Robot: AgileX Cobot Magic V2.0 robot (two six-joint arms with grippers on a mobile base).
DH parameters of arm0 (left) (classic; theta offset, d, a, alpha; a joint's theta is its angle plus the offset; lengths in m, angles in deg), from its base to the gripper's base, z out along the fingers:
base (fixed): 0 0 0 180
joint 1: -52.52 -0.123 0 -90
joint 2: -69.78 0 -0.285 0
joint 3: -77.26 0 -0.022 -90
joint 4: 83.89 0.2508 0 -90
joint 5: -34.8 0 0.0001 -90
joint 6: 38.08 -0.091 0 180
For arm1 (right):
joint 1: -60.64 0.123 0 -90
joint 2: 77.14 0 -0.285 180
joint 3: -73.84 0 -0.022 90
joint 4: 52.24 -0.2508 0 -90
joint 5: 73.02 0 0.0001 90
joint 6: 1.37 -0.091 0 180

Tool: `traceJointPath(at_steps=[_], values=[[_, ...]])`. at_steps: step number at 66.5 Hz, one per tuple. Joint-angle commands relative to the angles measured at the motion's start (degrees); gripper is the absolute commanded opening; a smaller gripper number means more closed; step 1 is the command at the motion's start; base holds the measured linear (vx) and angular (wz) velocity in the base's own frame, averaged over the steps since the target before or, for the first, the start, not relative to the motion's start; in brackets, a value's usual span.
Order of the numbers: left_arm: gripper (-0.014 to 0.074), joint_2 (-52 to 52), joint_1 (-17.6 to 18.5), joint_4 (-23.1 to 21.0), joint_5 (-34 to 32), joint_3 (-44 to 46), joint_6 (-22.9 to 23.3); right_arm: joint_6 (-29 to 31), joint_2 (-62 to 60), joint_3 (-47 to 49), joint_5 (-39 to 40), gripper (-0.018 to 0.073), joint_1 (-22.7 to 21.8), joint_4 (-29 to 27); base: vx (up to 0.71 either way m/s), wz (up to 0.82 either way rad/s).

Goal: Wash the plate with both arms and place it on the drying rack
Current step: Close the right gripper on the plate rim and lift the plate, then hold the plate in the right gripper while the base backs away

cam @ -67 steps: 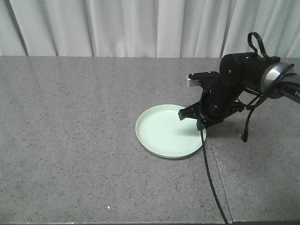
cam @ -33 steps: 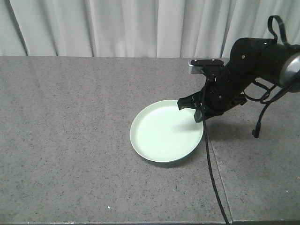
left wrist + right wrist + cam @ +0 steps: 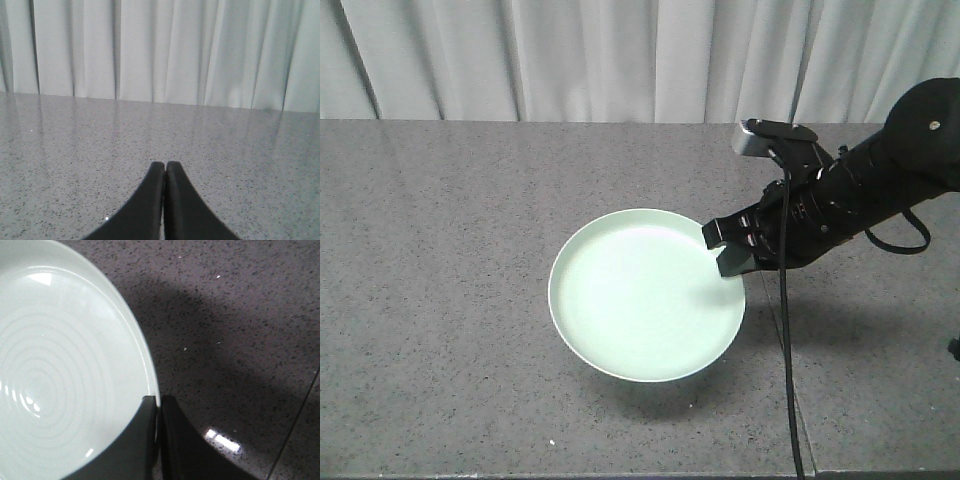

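The right gripper [image 3: 159,406] pinches the plate [image 3: 640,295] by its rim; the left gripper [image 3: 165,167] has its jaws touching, empty. Speckled grey countertop [image 3: 440,250], white curtains [image 3: 570,60].

- We count one plate [image 3: 645,295], round and pale mint-green.
- We see one arm [image 3: 880,170] in the front view, mostly black.
- We count two pincers across the views. The left pincer [image 3: 165,167] shows only in its own wrist view, and the right pincer [image 3: 723,250] shows in the front view and its own wrist view.
- Each pincer shows two fingers [image 3: 147,200], so we make it four in all.
- We count one silver-grey block [image 3: 752,140] on that arm.
- We count one long black cable [image 3: 784,330] hanging from it.
- We count one tabletop [image 3: 450,250], with one seam [image 3: 292,426] across it.
- We count one curtain [image 3: 620,60], in many folds.
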Motion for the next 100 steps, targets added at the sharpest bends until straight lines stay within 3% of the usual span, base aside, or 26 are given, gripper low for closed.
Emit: traceJointPath(at_steps=[1,17,100], values=[[-0.0006,0.8,0.4,-0.4,-4.0,1.5,0.5,2.2,-4.6,-0.9,2.2,-0.0003,-0.1,-3.9,0.00,0.00],[-0.0006,0.8,0.4,-0.4,-4.0,1.5,0.5,2.9,-7.9,-5.3,2.2,-0.0003,-0.1,-4.3,0.00,0.00],[-0.0006,0.8,0.4,-0.4,-4.0,1.5,0.5,2.5,-8.0,-5.3,1.3,-0.0001,-0.1,-5.4,0.00,0.00]])
